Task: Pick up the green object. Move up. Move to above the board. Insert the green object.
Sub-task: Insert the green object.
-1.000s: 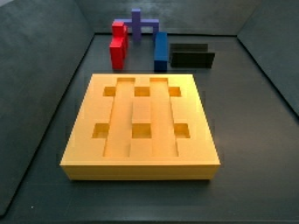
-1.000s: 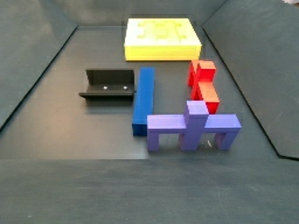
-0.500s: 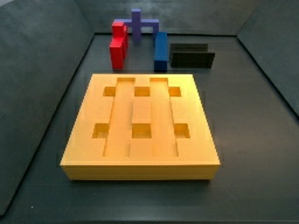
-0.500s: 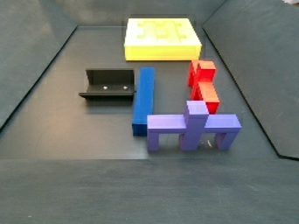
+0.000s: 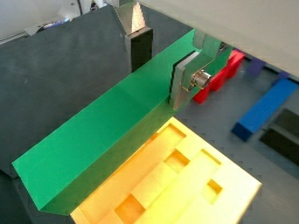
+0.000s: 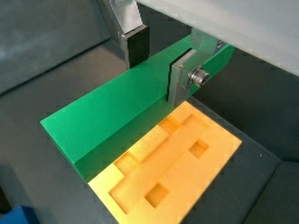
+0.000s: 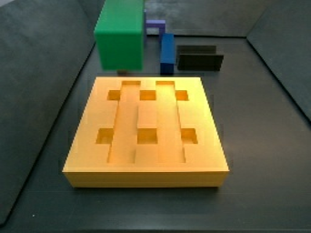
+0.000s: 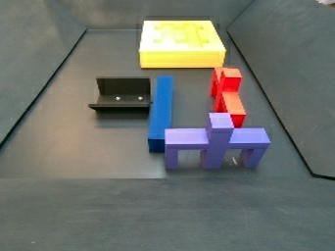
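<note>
The green object is a long green bar held between my gripper's fingers, in both wrist views. My gripper is shut on it near one end, one dark pad behind the bar and a silver plate in front; it also shows here. The bar hangs in the air over the board, an orange-yellow slab with square holes. In a side view the bar's end shows high beyond the board's far edge. It is out of the side view that shows the board at the back.
Beyond the board stand a long blue bar, a red block, a purple piece and the black fixture. The blue bar and fixture lie behind the board. Dark walls ring the floor.
The green bar has come into a side view at the upper left, in front of the red block. It was not in view in the earlier frames.
</note>
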